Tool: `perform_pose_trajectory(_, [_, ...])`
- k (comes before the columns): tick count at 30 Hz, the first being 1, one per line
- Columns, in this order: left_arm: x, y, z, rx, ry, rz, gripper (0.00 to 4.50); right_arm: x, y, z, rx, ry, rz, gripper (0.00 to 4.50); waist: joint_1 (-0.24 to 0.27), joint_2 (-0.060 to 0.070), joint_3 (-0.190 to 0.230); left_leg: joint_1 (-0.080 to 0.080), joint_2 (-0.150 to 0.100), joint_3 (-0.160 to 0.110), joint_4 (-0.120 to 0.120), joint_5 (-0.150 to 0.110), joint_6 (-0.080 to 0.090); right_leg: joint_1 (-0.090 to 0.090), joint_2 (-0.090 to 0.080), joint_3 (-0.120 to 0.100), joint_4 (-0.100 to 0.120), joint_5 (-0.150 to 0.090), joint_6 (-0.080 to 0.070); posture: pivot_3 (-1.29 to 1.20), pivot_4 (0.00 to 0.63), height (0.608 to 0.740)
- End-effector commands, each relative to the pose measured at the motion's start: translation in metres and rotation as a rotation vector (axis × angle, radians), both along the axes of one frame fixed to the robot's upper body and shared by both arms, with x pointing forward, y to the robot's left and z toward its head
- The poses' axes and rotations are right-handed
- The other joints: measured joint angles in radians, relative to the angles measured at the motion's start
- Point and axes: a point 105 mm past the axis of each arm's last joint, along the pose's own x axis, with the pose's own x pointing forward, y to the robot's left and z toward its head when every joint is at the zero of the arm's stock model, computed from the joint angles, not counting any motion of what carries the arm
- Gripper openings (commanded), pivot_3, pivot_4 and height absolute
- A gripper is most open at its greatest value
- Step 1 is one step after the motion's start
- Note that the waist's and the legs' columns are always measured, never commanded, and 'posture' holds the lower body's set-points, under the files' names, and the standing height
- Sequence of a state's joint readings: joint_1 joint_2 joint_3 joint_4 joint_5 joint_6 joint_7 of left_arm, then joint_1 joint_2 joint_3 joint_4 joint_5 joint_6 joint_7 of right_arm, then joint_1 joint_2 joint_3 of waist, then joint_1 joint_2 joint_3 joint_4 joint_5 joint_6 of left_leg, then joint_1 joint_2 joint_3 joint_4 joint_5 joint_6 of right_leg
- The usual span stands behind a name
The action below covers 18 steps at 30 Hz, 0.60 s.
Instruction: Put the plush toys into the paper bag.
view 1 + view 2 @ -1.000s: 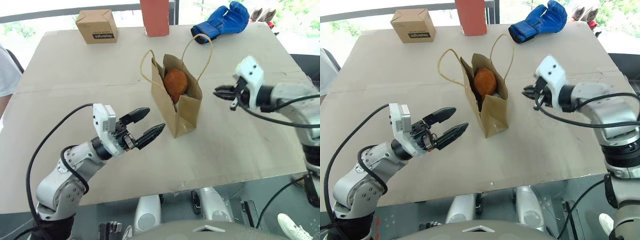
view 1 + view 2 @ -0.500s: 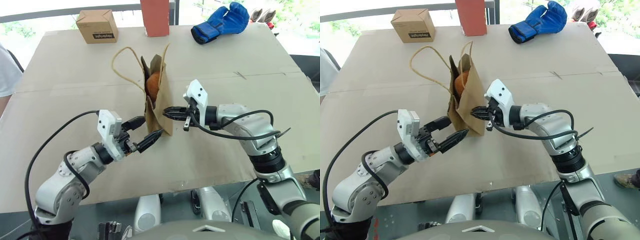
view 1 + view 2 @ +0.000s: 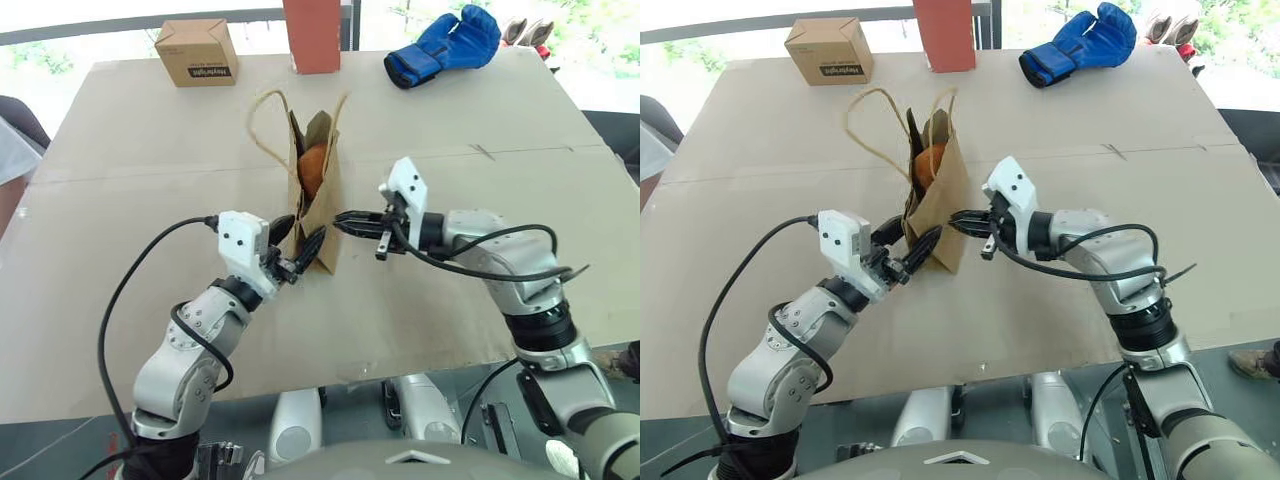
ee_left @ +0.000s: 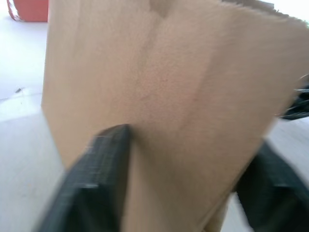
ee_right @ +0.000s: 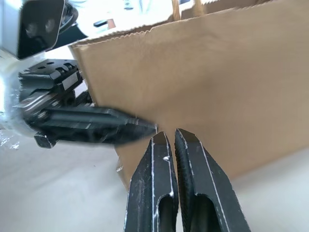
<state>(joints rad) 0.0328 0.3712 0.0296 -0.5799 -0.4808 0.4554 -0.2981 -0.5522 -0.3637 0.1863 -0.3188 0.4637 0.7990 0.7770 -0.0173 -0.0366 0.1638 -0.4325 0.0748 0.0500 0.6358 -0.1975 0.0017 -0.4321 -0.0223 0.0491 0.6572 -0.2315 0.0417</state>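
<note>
At the surface's (image 3: 120, 160) centre the paper bag (image 3: 322, 215) stands, orange toy (image 3: 313, 170) inside. It should be steadied gently: left gripper (image 3: 297, 245) straddles its seven-o'clock corner, grip unclear; right gripper (image 3: 345, 222) clenched, empty, at three o'clock.

From where I stand, the only print is a dark label on the front of the small brown cardboard box (image 3: 195, 51) at the far edge of the cardboard-covered table (image 3: 130, 140); I can't make out its words.
</note>
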Motion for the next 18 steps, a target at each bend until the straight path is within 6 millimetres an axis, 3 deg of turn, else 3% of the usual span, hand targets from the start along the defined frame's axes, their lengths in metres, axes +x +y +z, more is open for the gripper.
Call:
perform_pose_trajectory(1, [0.003,0.005,0.011,0.011,-0.069,0.004,1.35,-0.011,-0.015,0.024,0.034,-0.087,0.0,0.0,0.002,0.0,0.0,0.0,0.0,0.0,0.0,0.0,0.0,0.0,0.0,0.0,0.0,0.0,0.0,0.0,0.15,0.74])
perform_pose_trajectory(4, [0.006,0.009,0.019,0.03,-0.119,-0.087,0.0,-0.027,-0.038,0.027,0.002,-0.131,-0.003,1.32,0.004,0.0,0.0,0.0,0.0,0.0,0.0,0.0,0.0,0.0,0.0,0.0,0.0,0.0,0.0,0.0,0.15,0.74])
perform_pose_trajectory(6, [0.004,0.012,0.025,0.087,-0.167,-0.242,0.0,-0.036,-0.052,0.029,-0.018,-0.166,-0.013,2.21,0.006,0.0,0.0,0.0,0.0,0.0,0.0,0.0,0.0,0.0,0.0,0.0,-0.001,0.0,0.0,0.0,0.15,0.74])
perform_pose_trajectory(10, [0.012,0.037,0.036,0.201,-0.203,-0.533,0.0,-0.056,-0.077,0.034,-0.053,-0.226,-0.017,4.29,0.005,0.0,0.0,0.0,0.0,0.0,0.0,0.0,0.0,0.0,0.0,-0.001,-0.001,0.0,0.0,0.0,0.15,0.74])
perform_pose_trajectory(11, [0.014,0.041,0.037,0.246,-0.218,-0.612,0.0,-0.06,-0.084,0.034,-0.07,-0.241,-0.026,4.48,0.005,0.0,0.0,0.0,0.0,0.0,0.0,0.0,0.0,0.0,0.0,-0.001,-0.001,0.0,0.0,0.0,0.15,0.74])
perform_pose_trajectory(14, [0.03,0.048,0.039,0.339,-0.243,-0.756,0.0,-0.068,-0.101,0.036,-0.101,-0.267,-0.081,4.48,0.01,0.0,0.0,0.0,0.0,0.0,0.001,0.0,0.0,0.0,0.0,-0.001,-0.002,0.0,0.0,0.0,0.15,0.74])
perform_pose_trajectory(18, [0.051,0.041,0.037,0.394,-0.255,-0.893,0.0,-0.077,-0.111,0.035,-0.121,-0.273,-0.146,4.48,0.016,0.0,0.0,-0.001,-0.001,-0.001,0.002,0.0,0.0,0.002,0.0,-0.001,-0.004,0.0,0.0,0.0,0.15,0.74])
